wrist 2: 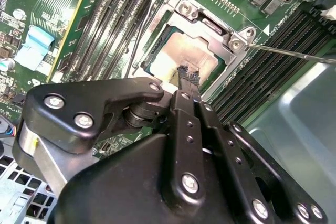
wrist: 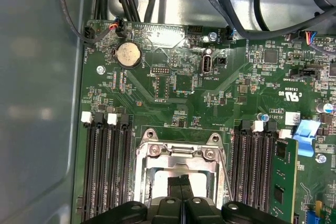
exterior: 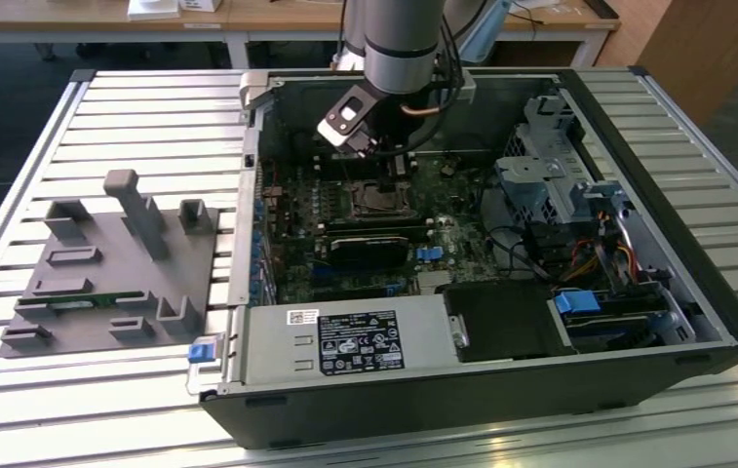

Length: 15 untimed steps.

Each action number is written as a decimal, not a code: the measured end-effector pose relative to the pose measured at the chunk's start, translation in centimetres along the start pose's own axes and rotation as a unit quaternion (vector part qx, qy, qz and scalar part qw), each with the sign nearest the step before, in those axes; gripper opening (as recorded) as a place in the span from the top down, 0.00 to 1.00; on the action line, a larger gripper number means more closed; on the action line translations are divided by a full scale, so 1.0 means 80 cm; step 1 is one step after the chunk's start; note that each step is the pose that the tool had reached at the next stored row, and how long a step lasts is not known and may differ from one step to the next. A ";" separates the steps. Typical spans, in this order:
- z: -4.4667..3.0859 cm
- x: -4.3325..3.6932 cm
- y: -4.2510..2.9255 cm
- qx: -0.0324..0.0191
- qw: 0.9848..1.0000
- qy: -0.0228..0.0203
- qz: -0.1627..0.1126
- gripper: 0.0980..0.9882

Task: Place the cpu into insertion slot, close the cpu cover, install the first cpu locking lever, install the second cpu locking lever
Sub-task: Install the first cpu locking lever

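One claw [wrist 2: 188, 75], fingers pressed together and empty, tips directly over the chip [wrist 2: 184, 51]. Chip: flat, inside the cover's window. Cover [wrist: 181, 152]: lowered. One thin lever [wrist 2: 294, 54]: angled away from the cover's corner, seemingly unlatched.

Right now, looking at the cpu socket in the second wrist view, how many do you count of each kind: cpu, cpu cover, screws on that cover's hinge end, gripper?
cpu: 1
cpu cover: 1
screws: 2
gripper: 1
Total: 5
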<state>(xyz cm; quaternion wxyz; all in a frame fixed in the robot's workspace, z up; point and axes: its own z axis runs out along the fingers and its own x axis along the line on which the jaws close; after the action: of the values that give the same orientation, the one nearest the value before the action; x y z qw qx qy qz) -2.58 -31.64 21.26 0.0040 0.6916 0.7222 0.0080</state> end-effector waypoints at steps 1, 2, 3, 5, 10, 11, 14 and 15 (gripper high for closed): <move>-0.0003 0.000 0.0000 0.000 1.000 0.000 0.000 0.99; -0.0005 0.000 0.0000 0.000 1.000 0.000 0.000 0.99; -0.0007 0.000 0.0000 0.000 1.000 0.000 0.000 0.99; -0.0011 0.000 0.0000 0.000 1.000 0.000 0.000 0.99; -0.0028 0.000 0.0000 0.000 1.000 0.000 0.000 0.99; -0.0030 0.000 0.0000 0.000 1.000 0.000 0.000 0.99; -0.0031 0.000 0.0000 0.000 1.000 0.000 0.000 0.99; -0.0032 0.000 0.0000 0.000 1.000 0.000 0.000 0.99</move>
<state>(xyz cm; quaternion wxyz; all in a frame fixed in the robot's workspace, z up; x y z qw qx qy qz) -2.58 -31.64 21.51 0.0040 0.6916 0.7222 0.0079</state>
